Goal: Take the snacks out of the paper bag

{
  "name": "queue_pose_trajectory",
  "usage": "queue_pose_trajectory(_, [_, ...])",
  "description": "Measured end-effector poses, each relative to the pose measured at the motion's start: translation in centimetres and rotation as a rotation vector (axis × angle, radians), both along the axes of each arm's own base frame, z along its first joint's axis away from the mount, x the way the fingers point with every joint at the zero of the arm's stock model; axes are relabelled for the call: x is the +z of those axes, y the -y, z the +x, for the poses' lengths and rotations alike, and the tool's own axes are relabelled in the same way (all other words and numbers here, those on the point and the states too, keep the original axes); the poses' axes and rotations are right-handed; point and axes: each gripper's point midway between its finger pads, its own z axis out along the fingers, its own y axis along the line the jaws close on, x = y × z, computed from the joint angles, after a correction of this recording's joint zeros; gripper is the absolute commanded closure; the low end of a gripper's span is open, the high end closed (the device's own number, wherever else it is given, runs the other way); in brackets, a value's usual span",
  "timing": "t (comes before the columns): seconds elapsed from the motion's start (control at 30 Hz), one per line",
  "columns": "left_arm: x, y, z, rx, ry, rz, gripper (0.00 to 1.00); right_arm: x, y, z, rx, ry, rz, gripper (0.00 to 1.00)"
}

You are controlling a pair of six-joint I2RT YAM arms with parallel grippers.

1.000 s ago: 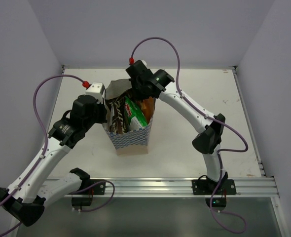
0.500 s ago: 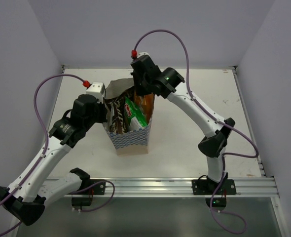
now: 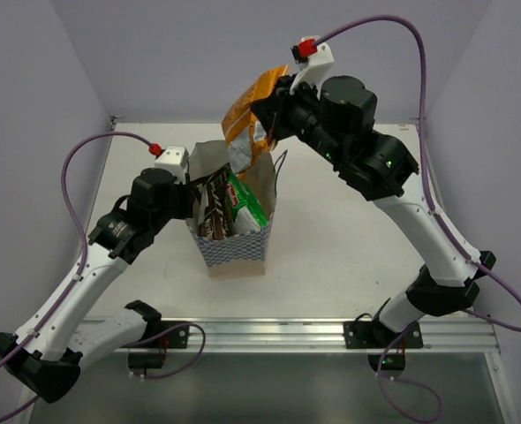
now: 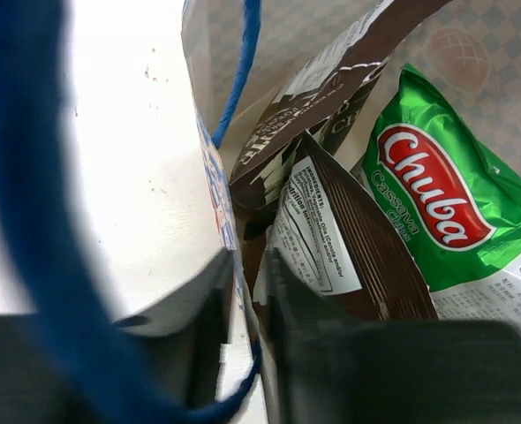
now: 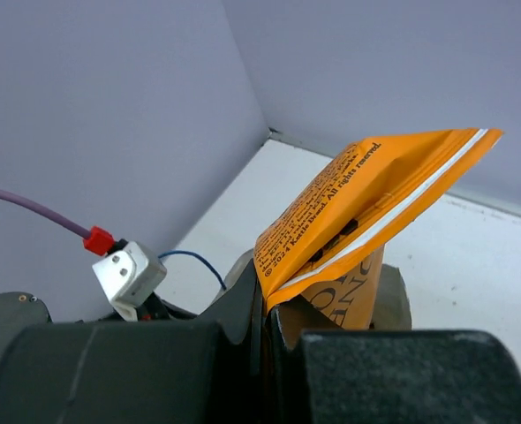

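Note:
The paper bag (image 3: 239,250) stands upright mid-table, cream with a blue checkered band. My right gripper (image 3: 274,109) is shut on a corner of the orange snack packet (image 3: 250,115), which hangs in the air just above the bag's mouth; the right wrist view shows the same packet (image 5: 375,194) pinched in that gripper (image 5: 265,305). A green-and-white packet (image 3: 244,205) and a dark brown one (image 3: 214,208) stick up inside the bag. My left gripper (image 4: 245,291) straddles the bag's left wall slightly open, one finger outside, one inside against a brown packet (image 4: 366,256) beside the green packet (image 4: 437,194).
A second brown packet (image 4: 331,79) leans behind the first. A blue cord handle (image 4: 247,53) loops across the left wrist view. Walls close the table at the back and both sides, and a metal rail (image 3: 331,334) runs along the near edge.
My right arm has risen from the bag's mouth, lifting the orange packet up and out above the rim. The left arm has stayed at the bag's left wall.

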Motion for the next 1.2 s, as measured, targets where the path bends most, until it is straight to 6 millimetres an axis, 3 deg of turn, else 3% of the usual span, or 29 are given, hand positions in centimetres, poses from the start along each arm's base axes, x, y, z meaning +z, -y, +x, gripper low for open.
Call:
queue_pose_trajectory(0.07, [0.0, 0.0, 0.0, 0.003, 0.0, -0.002, 0.59, 0.7, 0.0, 0.1, 0.0, 0.031, 0.012, 1.0])
queue_pose_trajectory(0.1, [0.0, 0.0, 0.0, 0.005, 0.0, -0.002, 0.45, 1.0, 0.1, 0.2, -0.005, 0.047, 0.014, 1.0])
queue_pose_trajectory(0.2, [0.2, -0.1, 0.0, 0.009, 0.001, -0.003, 0.28, 2.0, 0.7, 0.6, -0.03, 0.088, 0.017, 1.0])
queue_pose_trajectory(0.23, [0.4, -0.1, 0.0, 0.01, 0.004, -0.005, 0.18, 2.4, 1.2, 0.7, -0.04, 0.1, 0.017, 1.0])
queue_pose_trajectory(0.33, [1.8, -0.1, 0.1, 0.013, 0.027, -0.021, 0.09, 3.7, 3.5, 0.8, -0.094, 0.136, 0.02, 1.0])
queue_pose_trajectory(0.43, [4.0, 0.0, 0.2, 0.012, 0.071, -0.048, 0.02, 6.0, 7.3, 0.1, -0.171, 0.192, 0.046, 1.0])
queue_pose_trajectory(0.57, [9.0, 0.0, -0.1, 0.003, 0.168, -0.104, 0.0, 8.7, 14.2, -1.6, -0.316, 0.266, 0.103, 1.0])
queue_pose_trajectory(0.67, [13.5, -0.4, -0.9, -0.004, 0.267, -0.155, 0.0, 8.6, 19.2, -2.2, -0.449, 0.285, 0.122, 1.0])
queue_pose_trajectory(0.8, [19.4, -1.8, -2.7, 0.008, 0.406, -0.21, 0.0, 5.6, 24.5, -1.8, -0.62, 0.254, 0.101, 1.0])
queue_pose_trajectory(0.93, [22.9, -4.5, -4.1, 0.086, 0.512, -0.212, 0.0, 0.8, 27.0, 0.6, -0.718, 0.158, 0.051, 1.0])
queue_pose_trajectory(1.07, [21.6, -6.5, -3.5, 0.203, 0.484, -0.156, 0.0, -5.8, 28.1, 5.1, -0.757, -0.005, 0.0, 1.0])
queue_pose_trajectory(1.2, [16.8, -6.9, -2.1, 0.275, 0.376, -0.075, 0.0, -12.3, 27.4, 10.4, -0.726, -0.173, -0.049, 1.0])
